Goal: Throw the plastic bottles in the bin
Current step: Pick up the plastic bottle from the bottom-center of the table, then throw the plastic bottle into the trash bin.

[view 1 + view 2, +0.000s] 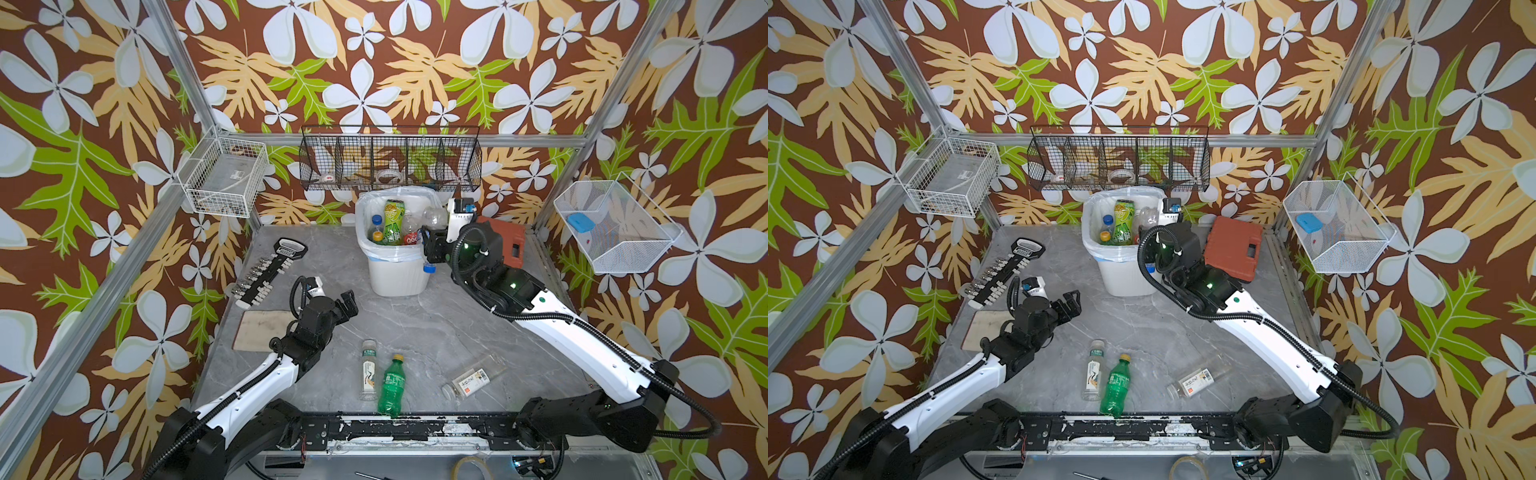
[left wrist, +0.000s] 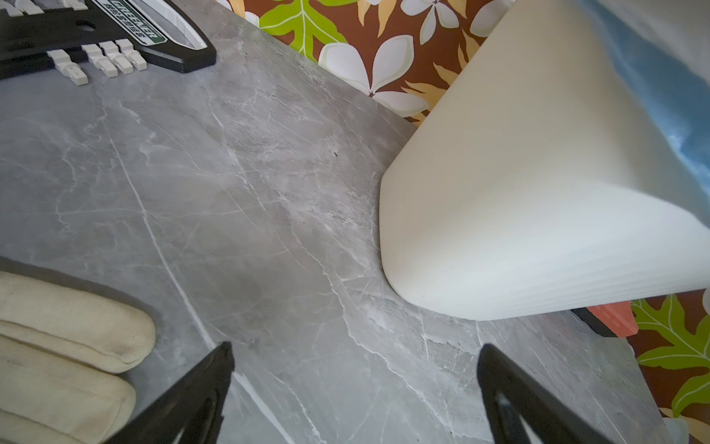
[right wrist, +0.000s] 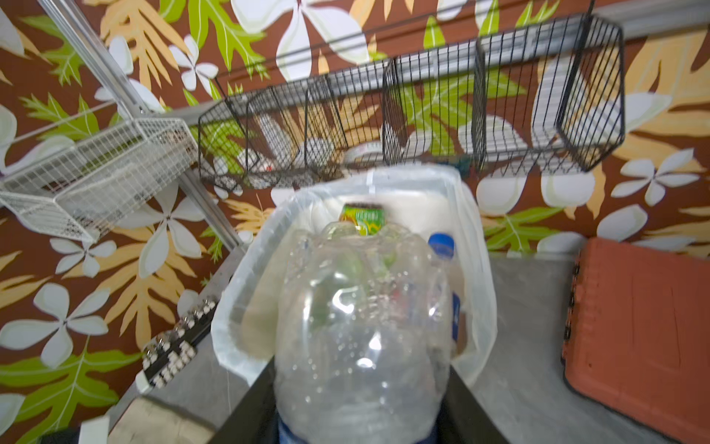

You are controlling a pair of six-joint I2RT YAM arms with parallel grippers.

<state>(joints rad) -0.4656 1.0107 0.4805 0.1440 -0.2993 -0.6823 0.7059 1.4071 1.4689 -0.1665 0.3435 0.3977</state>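
Now, right gripper (image 3: 361,371): clamped on a clear bottle (image 3: 361,300); base aimed at the bin (image 1: 398,276), right at its rim
Left gripper (image 2: 357,357): jaws spread wide, empty; above the table (image 1: 436,332) near the bin's foot
In the bin: binned bottles (image 1: 392,226) piled up
On the table: white-labelled bottle (image 1: 368,370) and green bottle (image 1: 391,384) lying side by side; loose clear bottle (image 1: 469,380) apart

White bin (image 1: 398,282), green bottle (image 1: 390,384), grey marbled table (image 1: 415,324), seemingly blue-capped clear bottle (image 3: 361,338)
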